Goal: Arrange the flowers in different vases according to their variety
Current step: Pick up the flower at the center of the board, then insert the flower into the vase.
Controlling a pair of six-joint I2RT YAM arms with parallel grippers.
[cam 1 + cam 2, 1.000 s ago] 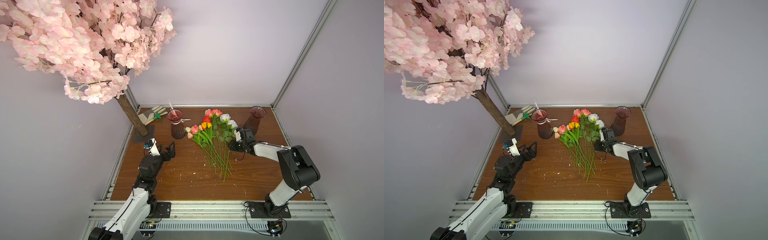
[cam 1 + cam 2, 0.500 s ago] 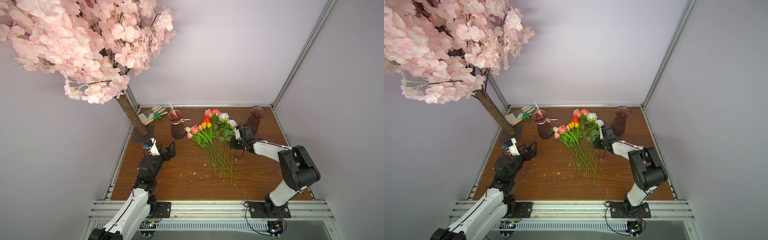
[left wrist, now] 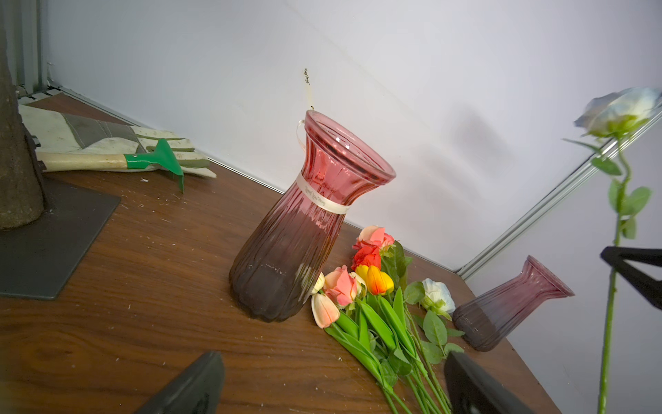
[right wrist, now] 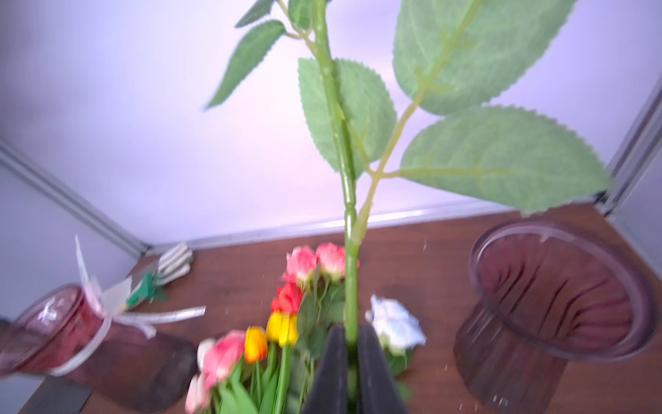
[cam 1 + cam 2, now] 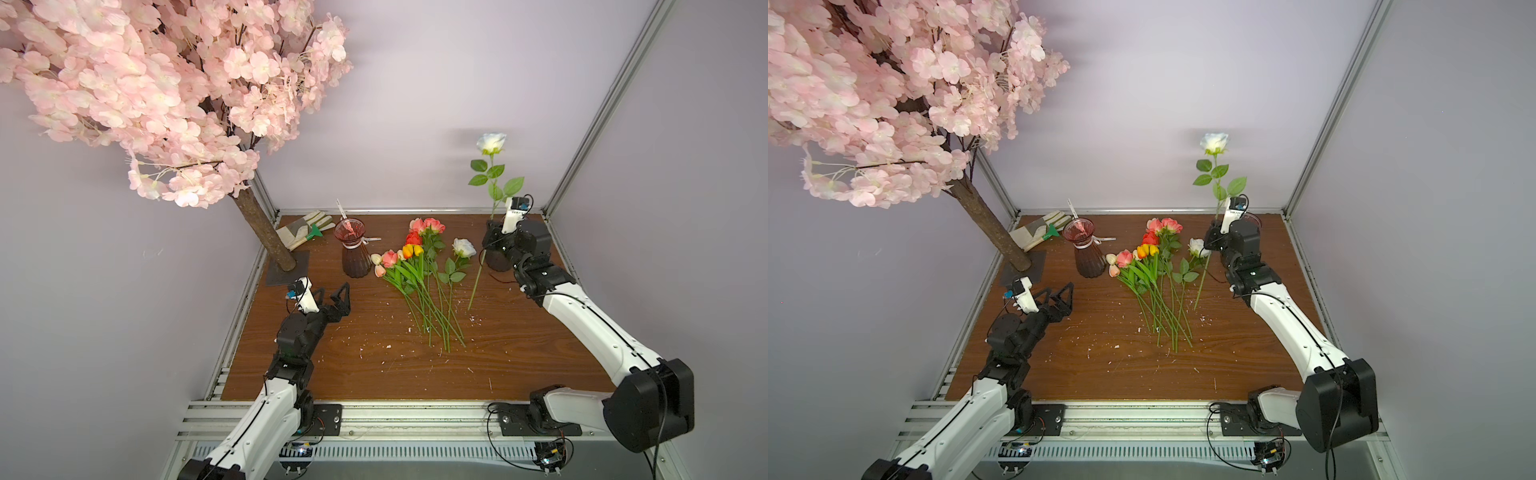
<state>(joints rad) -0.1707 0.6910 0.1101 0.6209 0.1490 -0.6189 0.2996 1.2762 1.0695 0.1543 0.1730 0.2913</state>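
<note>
Remote operator's view of my rig: the left arm (image 5: 266, 415) and right arm (image 5: 590, 320) wear white shells between black joint housings. The left gripper (image 5: 333, 289) and right gripper (image 5: 490, 228) have black triangular fingers (image 5: 341, 297), white wrist cameras (image 5: 305, 291) and thin black cables (image 5: 488, 432).

The rose (image 5: 491, 143) is white and green-stemmed; the ribbed vase (image 5: 356, 262) is reddish-brown.

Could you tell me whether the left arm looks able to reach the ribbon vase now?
Probably yes: the left gripper is open, facing the ribbon vase, with only bare table between.
</note>
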